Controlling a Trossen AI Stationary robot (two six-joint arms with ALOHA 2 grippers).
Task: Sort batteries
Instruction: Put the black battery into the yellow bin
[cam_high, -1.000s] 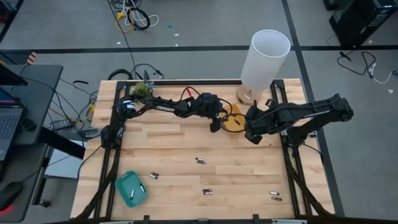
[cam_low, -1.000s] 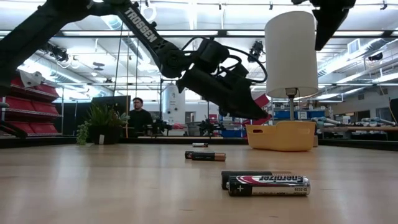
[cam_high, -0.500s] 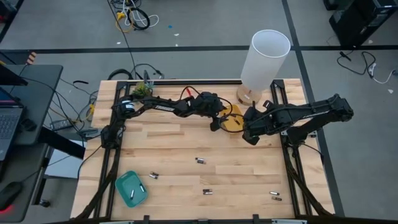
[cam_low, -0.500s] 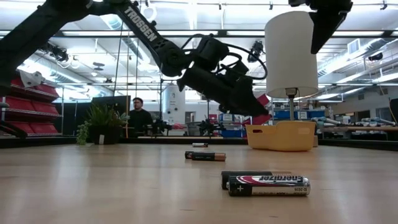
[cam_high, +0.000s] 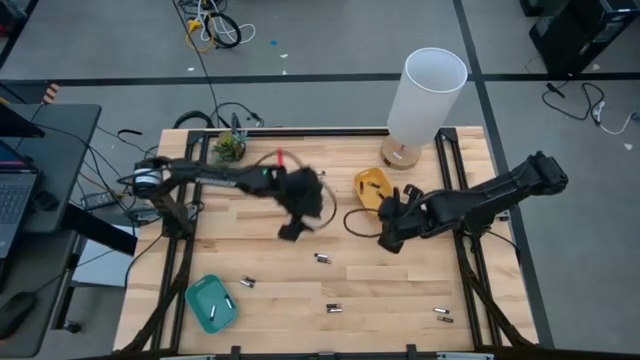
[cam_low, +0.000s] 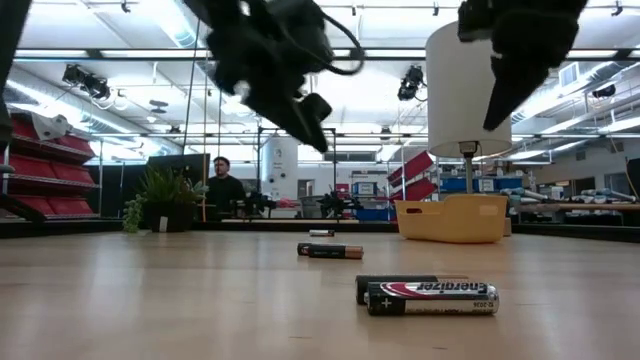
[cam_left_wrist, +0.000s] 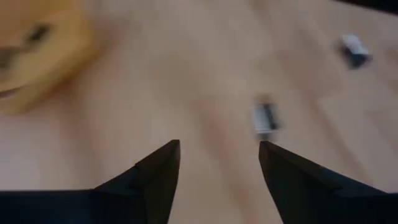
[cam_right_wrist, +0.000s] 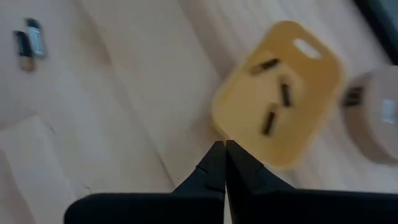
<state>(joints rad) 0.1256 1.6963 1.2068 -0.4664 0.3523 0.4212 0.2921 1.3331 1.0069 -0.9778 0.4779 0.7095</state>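
Batteries lie on the wooden table: a pair (cam_high: 322, 259) near the middle, a pair toward the left, a pair (cam_high: 334, 308) near the front, a pair (cam_high: 442, 314) at the front right. The yellow tray (cam_high: 370, 187) holds three dark batteries (cam_right_wrist: 273, 93). The teal tray (cam_high: 212, 303) holds two. My left gripper (cam_high: 290, 232) is open and empty above the table, left of the middle pair (cam_left_wrist: 265, 117). My right gripper (cam_high: 385, 240) is shut and empty, hovering near the yellow tray's near side (cam_right_wrist: 222, 155).
A tall white lamp (cam_high: 430, 90) stands at the far right behind the yellow tray. A small plant (cam_high: 228, 146) sits at the far left edge. In the low view two batteries (cam_low: 430, 295) lie close to the camera. A person stands far off in the room.
My left gripper has swung away from the yellow tray toward the table's left and near side, fast enough to blur. My right gripper has moved a little toward the near edge and the middle of the table. The batteries and trays have stayed in place.
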